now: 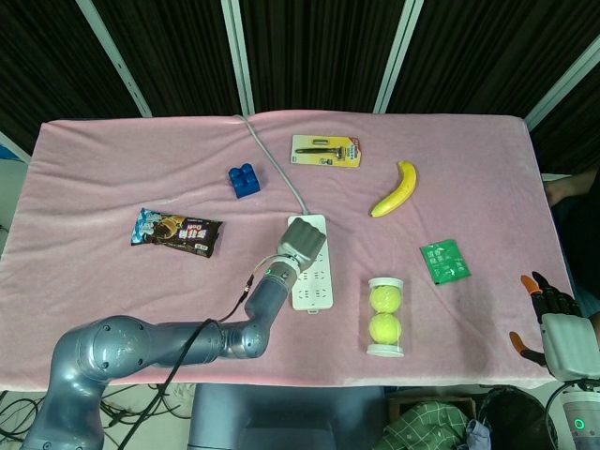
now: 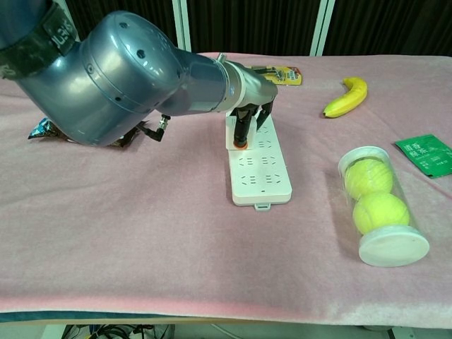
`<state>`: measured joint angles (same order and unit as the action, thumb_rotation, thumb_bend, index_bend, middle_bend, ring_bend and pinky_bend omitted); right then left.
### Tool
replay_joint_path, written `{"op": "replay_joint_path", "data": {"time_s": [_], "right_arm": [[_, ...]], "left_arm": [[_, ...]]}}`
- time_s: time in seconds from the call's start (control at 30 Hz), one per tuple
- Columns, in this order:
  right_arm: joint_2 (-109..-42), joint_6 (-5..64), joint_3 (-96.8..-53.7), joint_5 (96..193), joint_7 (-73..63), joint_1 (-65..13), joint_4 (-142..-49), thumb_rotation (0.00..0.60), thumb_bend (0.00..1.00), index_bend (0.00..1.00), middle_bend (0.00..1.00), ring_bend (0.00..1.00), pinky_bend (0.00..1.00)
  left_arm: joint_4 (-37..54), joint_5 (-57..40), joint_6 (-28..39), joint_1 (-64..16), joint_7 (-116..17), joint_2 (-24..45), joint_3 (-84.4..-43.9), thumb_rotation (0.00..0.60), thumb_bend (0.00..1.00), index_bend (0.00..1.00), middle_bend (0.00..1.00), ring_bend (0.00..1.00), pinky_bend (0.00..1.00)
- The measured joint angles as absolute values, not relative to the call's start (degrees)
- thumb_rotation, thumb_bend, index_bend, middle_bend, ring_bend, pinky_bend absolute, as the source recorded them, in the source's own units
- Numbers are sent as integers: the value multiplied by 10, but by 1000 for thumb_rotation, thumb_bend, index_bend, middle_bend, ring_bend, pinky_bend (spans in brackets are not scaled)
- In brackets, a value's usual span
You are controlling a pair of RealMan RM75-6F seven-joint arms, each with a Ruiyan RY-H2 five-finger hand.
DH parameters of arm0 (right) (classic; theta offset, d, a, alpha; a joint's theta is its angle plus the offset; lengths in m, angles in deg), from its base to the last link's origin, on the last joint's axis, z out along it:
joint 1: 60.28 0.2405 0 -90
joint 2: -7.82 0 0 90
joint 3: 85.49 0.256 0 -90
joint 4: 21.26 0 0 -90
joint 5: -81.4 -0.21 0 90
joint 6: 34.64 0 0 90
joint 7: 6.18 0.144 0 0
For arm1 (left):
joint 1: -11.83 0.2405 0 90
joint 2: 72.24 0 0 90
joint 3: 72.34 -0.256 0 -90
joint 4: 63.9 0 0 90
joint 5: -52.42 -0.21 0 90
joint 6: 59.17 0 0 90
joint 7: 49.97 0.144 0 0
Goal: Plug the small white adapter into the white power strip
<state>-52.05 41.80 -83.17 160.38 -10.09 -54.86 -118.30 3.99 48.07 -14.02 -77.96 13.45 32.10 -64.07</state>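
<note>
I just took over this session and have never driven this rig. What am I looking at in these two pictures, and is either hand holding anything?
You are seeing one robot with two metal arms, each ending in a fingered hand. One picture looks down from its head, the other looks forward from its chest.

The left hand reaches over the far end of the white power strip, fingers curled down and pinching the small white adapter against the strip's sockets. Whether it is fully seated cannot be told. The right hand waits off the table edge, holding nothing, fingers apart.

On the pink cloth also lie a banana, a tube of tennis balls, a green packet, a blue block, a snack bar and a carded tool.
</note>
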Motion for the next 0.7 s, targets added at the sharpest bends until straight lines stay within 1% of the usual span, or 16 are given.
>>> {"op": "replay_joint_path", "data": {"time_s": [0.43,0.5,0.53,0.6,0.67,0.7], "right_arm": [[-520,418,-832,1603,-100,-549,-1183,600,219,31,39,126,151],[-520,418,-832,1604,-100,-549,-1183,600,219,31,39,126,151],[-520,418,-832,1604,-100,-549,-1183,600,219,31,39,126,151],[-520,419,-832,1603,-100,-549,-1184,600,220,31,39,126,151],[-520,418,-832,1603,-100,-549,-1183,600,220,31,39,126,151],[-520,418,-832,1603,-100,-549,-1183,600,220,31,39,126,151]], "left_arm": [[11,474,-154,-774,138,337,-655,600,486,688,648,510,700],[9,469,-155,-773,136,339,-654,600,474,680,640,502,695],[8,467,-156,-772,134,340,-654,600,449,661,626,488,681],[5,459,-158,-769,130,342,-655,600,366,594,564,431,613],[2,455,-159,-768,130,344,-658,600,249,482,412,300,441],[2,455,-159,-768,132,344,-659,600,214,438,348,243,379]]}}
